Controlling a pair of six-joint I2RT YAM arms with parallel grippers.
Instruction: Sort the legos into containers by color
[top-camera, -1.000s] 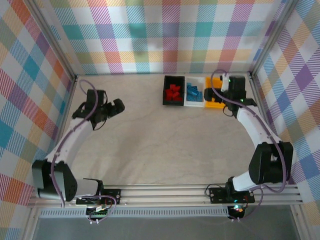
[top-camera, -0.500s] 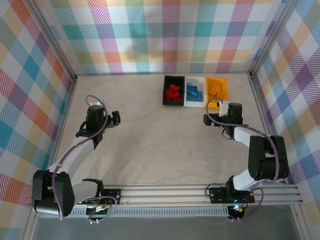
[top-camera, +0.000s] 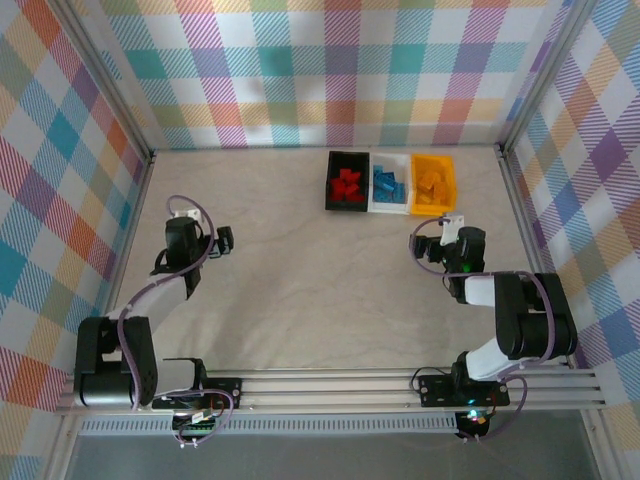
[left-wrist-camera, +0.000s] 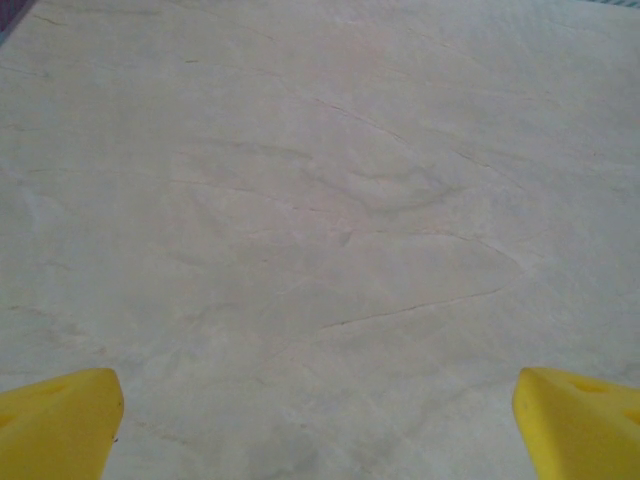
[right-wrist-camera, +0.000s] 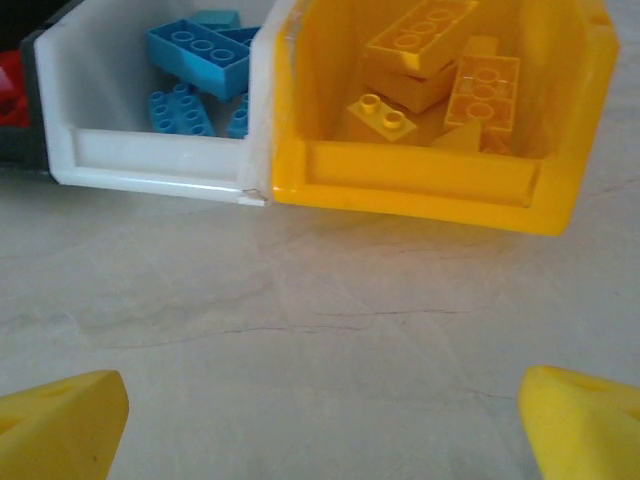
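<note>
Three bins stand in a row at the back of the table. The black bin (top-camera: 334, 196) holds red legos (top-camera: 347, 184). Blue legos (right-wrist-camera: 196, 55) lie in the white bin (top-camera: 389, 207). The yellow-orange bin (right-wrist-camera: 430, 188) holds yellow legos (right-wrist-camera: 440, 70). My right gripper (top-camera: 438, 233) sits low over the table just in front of the yellow-orange bin, open and empty, its yellow fingertips (right-wrist-camera: 60, 425) wide apart. My left gripper (top-camera: 226, 240) is at the far left over bare table, open, with nothing between its fingertips (left-wrist-camera: 55, 420).
The beige tabletop (top-camera: 310, 290) is ringed by checkered walls and an aluminium frame rail (top-camera: 400, 392) along the near edge. No loose bricks lie on the table surface in the top view.
My right gripper has drawn back from over the yellow-orange bin to the table in front of it. My left arm has folded back toward the left and near side.
</note>
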